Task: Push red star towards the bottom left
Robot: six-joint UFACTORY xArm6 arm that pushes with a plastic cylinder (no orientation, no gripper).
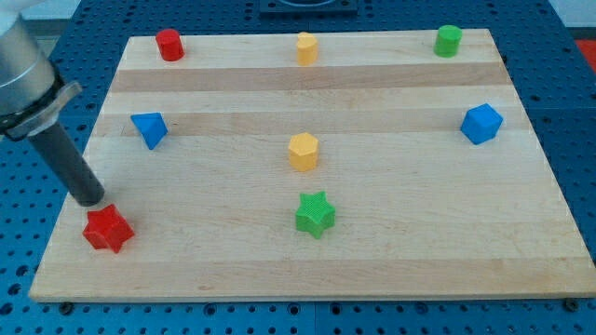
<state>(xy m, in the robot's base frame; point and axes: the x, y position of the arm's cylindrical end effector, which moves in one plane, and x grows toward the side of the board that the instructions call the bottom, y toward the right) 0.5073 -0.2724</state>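
Note:
The red star (108, 229) lies on the wooden board (419, 233) near its bottom left corner. My tip (91, 199) is at the end of the dark rod, just above and slightly left of the red star, touching or nearly touching its upper edge. The rod slants up to the view's top left.
A red cylinder (169, 45) sits at the top left, a blue triangle block (149, 129) at the left, a yellow block (306, 47) at the top middle, a yellow hexagon (303, 151) at the centre, a green star (315, 214) below it, a green cylinder (448, 40) at the top right, a blue block (480, 123) at the right.

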